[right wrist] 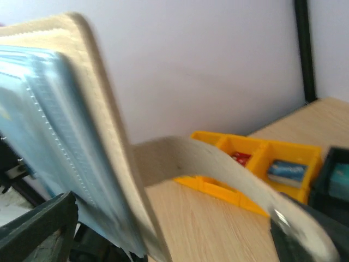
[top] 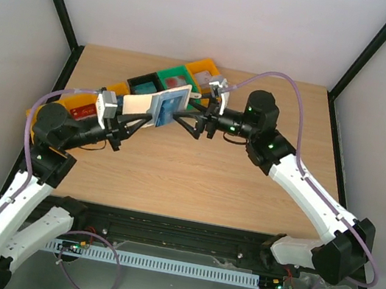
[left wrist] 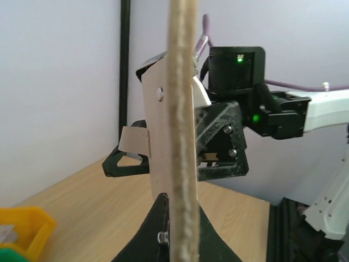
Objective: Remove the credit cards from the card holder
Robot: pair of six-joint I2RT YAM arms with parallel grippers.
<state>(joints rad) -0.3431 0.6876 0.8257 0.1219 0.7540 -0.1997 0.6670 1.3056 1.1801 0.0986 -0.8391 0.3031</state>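
The card holder [top: 139, 103] hangs open above the table, beige outside, light blue pockets [top: 172, 103] facing right. My left gripper [top: 143, 118] is shut on its left edge. In the left wrist view the card holder [left wrist: 182, 125] stands edge-on between my fingers, gripper [left wrist: 181, 221]. My right gripper [top: 181, 116] is open, one finger on each side of the holder. In the right wrist view the blue pockets [right wrist: 43, 142] fill the left. A beige closing strap [right wrist: 218, 164] curves to the right finger [right wrist: 313, 240], gripper [right wrist: 174, 237]. No credit cards show clearly.
A row of bins runs along the far left of the table: yellow [top: 80, 104], black [top: 142, 83], green [top: 172, 77] and another yellow [top: 208, 67], holding small items. The yellow bin [right wrist: 256, 155] lies just behind the strap. The right arm [left wrist: 327, 109] reaches the holder from the right.
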